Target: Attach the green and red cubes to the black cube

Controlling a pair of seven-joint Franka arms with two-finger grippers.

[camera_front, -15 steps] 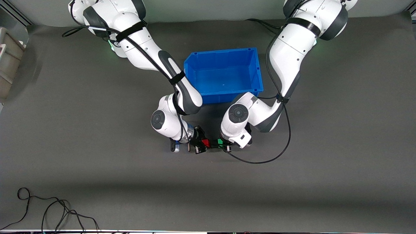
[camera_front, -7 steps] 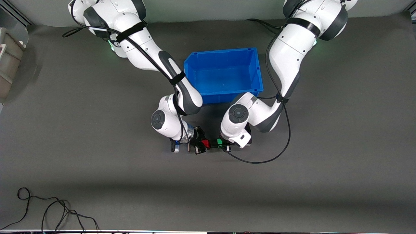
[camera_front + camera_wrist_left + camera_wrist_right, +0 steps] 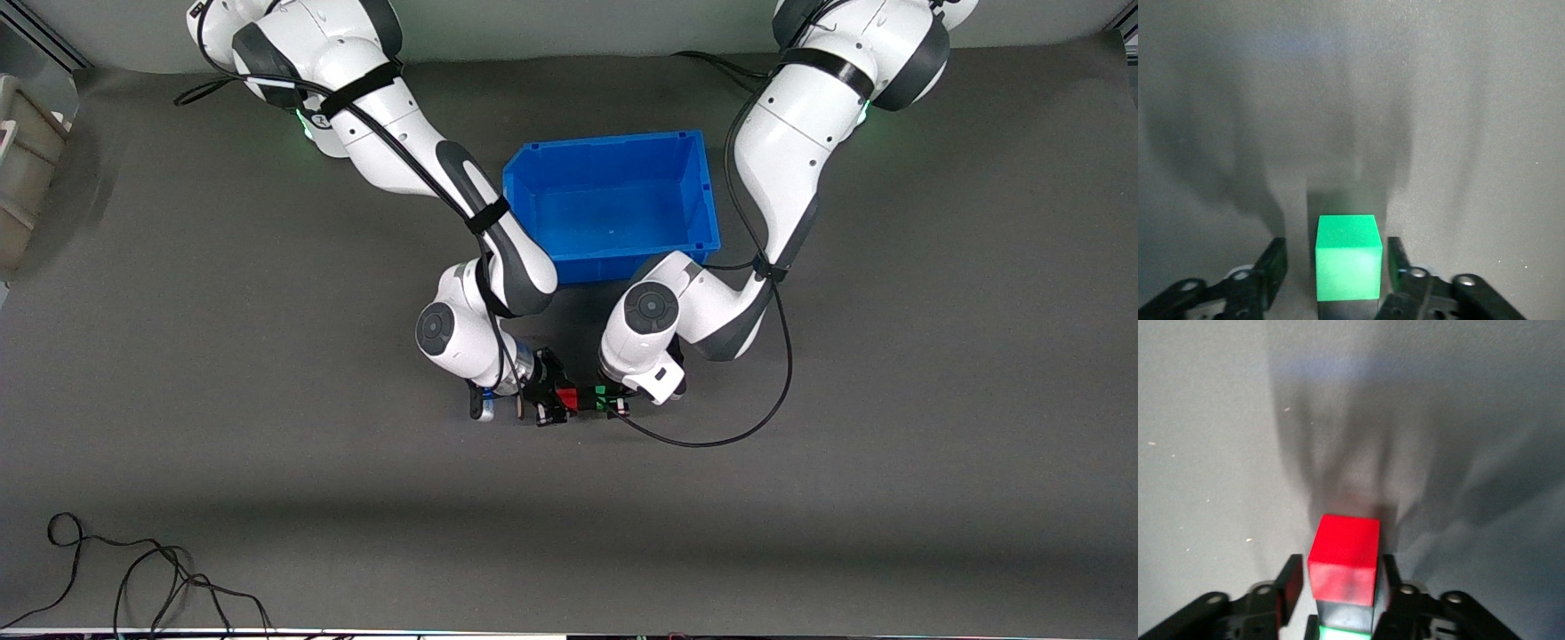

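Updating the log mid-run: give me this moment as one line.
cubes: red, black, green touching in a row | left gripper: open, astride green | right gripper: at red

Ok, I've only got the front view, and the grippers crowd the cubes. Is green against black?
Observer: Yes. The left wrist view shows the green cube touching the black cube, faces aligned.
Operator: Is the left gripper clamped on green?
Observer: No. The left gripper straddles it, open, with a gap at each finger.
Operator: And red?
Observer: In the right wrist view, the red cube, black and green sit in one touching line. The right gripper is around red.
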